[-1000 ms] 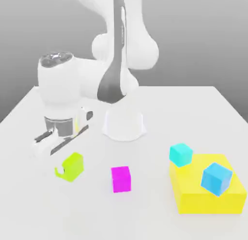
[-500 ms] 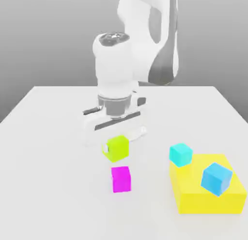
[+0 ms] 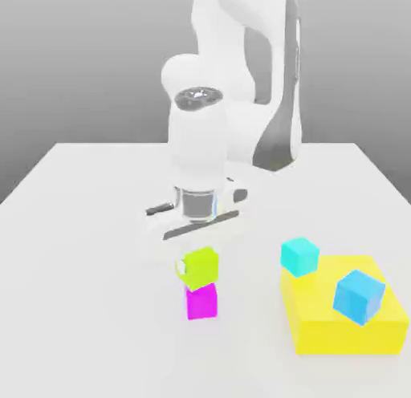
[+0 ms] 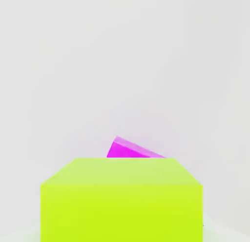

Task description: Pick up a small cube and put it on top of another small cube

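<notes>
- Compared with a second ago, the lime cube [image 3: 199, 266] has been carried from the worktop [image 3: 80, 228] at the exterior view's left to a spot directly above the magenta cube [image 3: 201, 301]; half a second ago it was held farther up and a little to the left of its present place.
- The pincer [image 3: 197, 264] is seen pressed onto the lime cube, which is pinched between its fingers (a pale finger shows at the cube's left face).
- The lime cube is held slightly tilted; its lower edge meets the top of the magenta cube in the exterior view, but whether the two touch or a thin gap is left cannot be told.
- The arm's upper links have been swung toward the exterior view's right since the earliest frame, and the wrist has been brought down over the pair of cubes.
- The cyan cube [image 3: 299, 256], the blue cube [image 3: 359, 295] and the flat yellow block [image 3: 345, 320] have been left unmoved.
- In the hand view, the lime cube [image 4: 122, 202] is cut off at the frame's edge, and most of the magenta cube [image 4: 132, 149] is hidden behind it; only a sliver is shown.
- Most of the fingers is hidden by the wrist and the lime cube in the exterior view.
</notes>
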{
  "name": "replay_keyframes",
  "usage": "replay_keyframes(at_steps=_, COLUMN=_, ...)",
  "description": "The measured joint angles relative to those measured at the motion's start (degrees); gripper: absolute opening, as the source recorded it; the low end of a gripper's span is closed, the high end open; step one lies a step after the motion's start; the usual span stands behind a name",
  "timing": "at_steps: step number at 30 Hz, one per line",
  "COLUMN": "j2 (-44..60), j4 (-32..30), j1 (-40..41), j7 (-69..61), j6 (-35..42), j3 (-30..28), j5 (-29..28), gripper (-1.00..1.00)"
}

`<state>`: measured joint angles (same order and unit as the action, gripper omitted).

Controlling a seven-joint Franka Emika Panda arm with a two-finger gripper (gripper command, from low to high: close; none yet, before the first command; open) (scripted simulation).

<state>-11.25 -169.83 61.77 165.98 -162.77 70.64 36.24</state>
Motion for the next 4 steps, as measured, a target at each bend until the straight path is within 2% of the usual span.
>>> replay_keyframes(at_steps=2, j2=1.87, j4=0.01, j1=6.74, j7=-0.01, j6=-2.11, j3=6.81, j5=0.00, gripper=-1.00)
replay_keyframes(at_steps=3, j2=2.45, j4=0.01, j1=9.19, j7=-0.01, j6=-2.77, j3=9.29, j5=0.01, gripper=1.00)
replay_keyframes(at_steps=4, j2=2.45, j4=0.01, j1=9.19, j7=-0.01, j6=-2.77, j3=9.29, j5=0.01, gripper=1.00)
